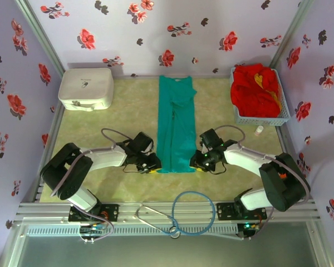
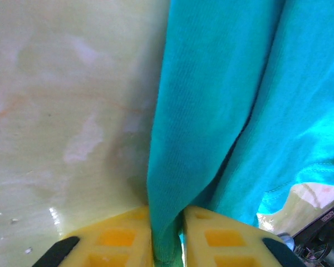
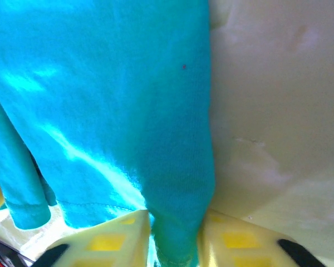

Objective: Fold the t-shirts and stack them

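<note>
A teal-green t-shirt [image 1: 176,123] lies folded into a long narrow strip down the middle of the table, collar at the far end. My left gripper [image 1: 155,164] is shut on its near left corner, and teal cloth [image 2: 206,111] is pinched between the yellow fingers [image 2: 122,239]. On the other side my right gripper [image 1: 195,161] is shut on the near right corner, a thick fold of the same t-shirt [image 3: 128,100] squeezed between its fingers [image 3: 234,242]. Red t-shirts [image 1: 256,89] are heaped in a basket at the far right.
A white rounded box [image 1: 86,88] sits at the far left. The pale blue basket [image 1: 283,114] holds the red heap, with a small white bottle [image 1: 259,130] just in front of it. A blue cable loop [image 1: 190,214] lies over the front rail.
</note>
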Tool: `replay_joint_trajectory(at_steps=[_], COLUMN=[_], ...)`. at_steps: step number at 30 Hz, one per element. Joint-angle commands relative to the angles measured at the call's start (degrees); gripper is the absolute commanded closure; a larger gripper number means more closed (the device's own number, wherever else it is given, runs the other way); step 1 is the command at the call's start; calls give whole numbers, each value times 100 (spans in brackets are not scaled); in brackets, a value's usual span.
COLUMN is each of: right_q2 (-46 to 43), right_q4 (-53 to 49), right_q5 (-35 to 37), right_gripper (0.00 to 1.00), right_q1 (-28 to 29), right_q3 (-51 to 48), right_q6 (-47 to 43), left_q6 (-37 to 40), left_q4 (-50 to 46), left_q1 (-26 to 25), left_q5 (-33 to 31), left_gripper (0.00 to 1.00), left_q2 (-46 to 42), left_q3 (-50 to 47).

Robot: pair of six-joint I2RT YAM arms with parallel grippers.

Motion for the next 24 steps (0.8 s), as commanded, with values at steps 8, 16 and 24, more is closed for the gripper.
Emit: replay_joint_trajectory(at_steps=[8,16,24], right_q2=[-356,-1289,-2002], right_q4=[49,-609,-862], right_q5=[208,430,867], right_gripper=[100,100,100], right_q1=[93,137,95], right_q3=[-234,-397,172], right_q6=[179,416,932], left_q6=[-109,-474,-381], left_q4=[-81,-420,-981], left_q1=[-227,-630,-536], left_q5=[-101,-305,-441], left_gripper=[100,100,100], left_q2=[-16,-461,-896], left_q3=[155,185,834])
